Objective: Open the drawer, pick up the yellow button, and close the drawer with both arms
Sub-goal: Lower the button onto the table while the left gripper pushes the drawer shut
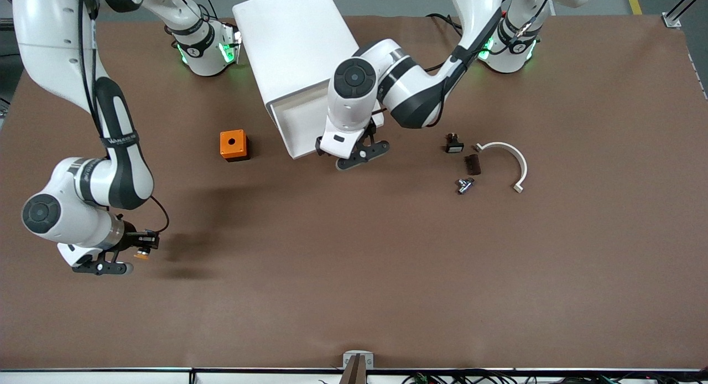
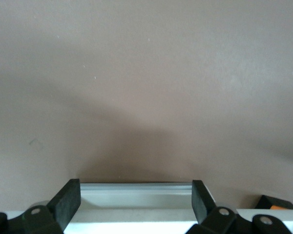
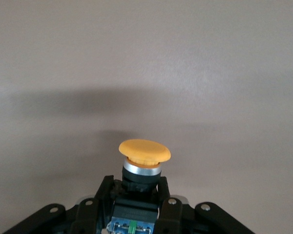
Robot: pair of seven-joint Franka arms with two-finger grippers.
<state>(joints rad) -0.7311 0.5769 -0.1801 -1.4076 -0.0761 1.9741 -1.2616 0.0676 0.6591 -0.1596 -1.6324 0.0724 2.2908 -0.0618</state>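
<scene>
The shallow white tray-like drawer [image 1: 310,124] stands pulled out of the white boxy cabinet [image 1: 293,41], its open end pointing toward the front camera and slightly toward the left arm's end of the brown counter [image 1: 387,273]. The left arm's black two-finger pincer [image 1: 362,154] sits right at that front edge: in the left wrist view its fingers [image 2: 68,200] are spread, one at each side of a stretch of the drawer's pale lip [image 2: 136,192], not clenched on anything. So the drawer lies from this pincer straight back toward the cabinet, along the drawer's own long axis, and a closing push would, I judge, have to run along that line.

The small push-button with the round orange cap [image 3: 144,151] is already out of the drawer. The right arm's pincer [image 1: 119,262] grasps it by its black body, cap pointing away from the wrist, over bare counter at the right arm's end, well apart from the cabinet and nearer the front camera than the orange cube with a round hole [image 1: 233,145].

The left arm is by far the nearer to the drawer, so the closing most likely falls to it, while the right one carries the button
</scene>
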